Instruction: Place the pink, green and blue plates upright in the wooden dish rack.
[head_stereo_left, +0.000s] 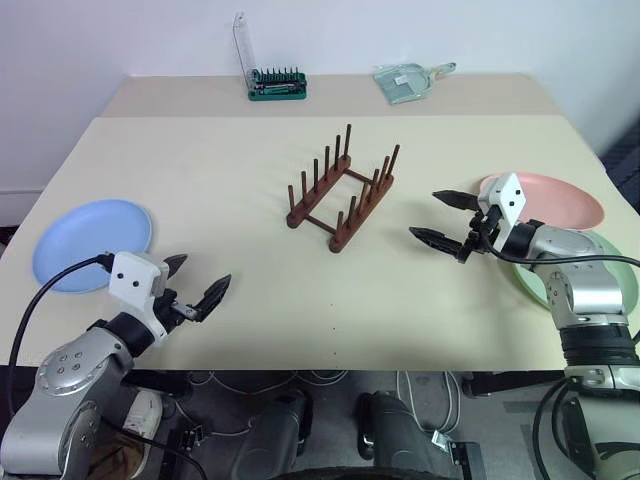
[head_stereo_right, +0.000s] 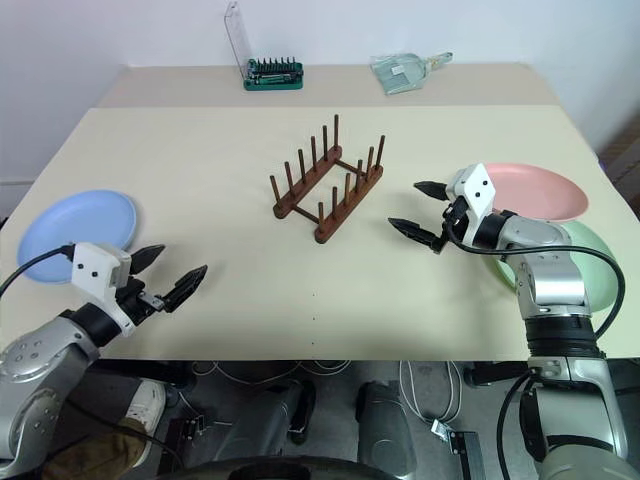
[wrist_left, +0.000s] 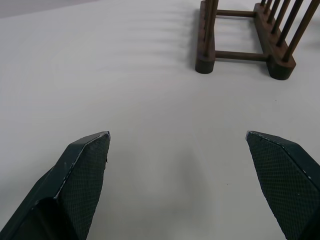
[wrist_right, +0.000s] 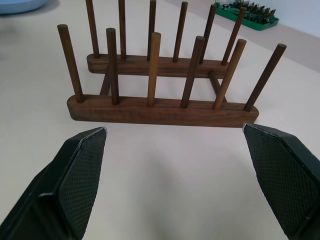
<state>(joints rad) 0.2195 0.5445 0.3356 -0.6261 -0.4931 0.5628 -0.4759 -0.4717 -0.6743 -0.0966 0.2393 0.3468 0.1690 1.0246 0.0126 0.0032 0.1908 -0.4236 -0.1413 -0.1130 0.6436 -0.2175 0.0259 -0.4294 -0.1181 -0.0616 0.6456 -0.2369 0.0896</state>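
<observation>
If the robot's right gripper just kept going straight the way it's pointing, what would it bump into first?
Most likely the wooden dish rack. The right gripper is open and empty, and its wrist view looks straight at the rack's near rail and pegs, with bare table between. The exact gap is unclear.

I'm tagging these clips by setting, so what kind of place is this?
Probably a lab or workshop test bench, not a kitchen: a plain beige table against a bare white wall, a screwdriver-bit set at the back, cables on the floor beneath.
</observation>
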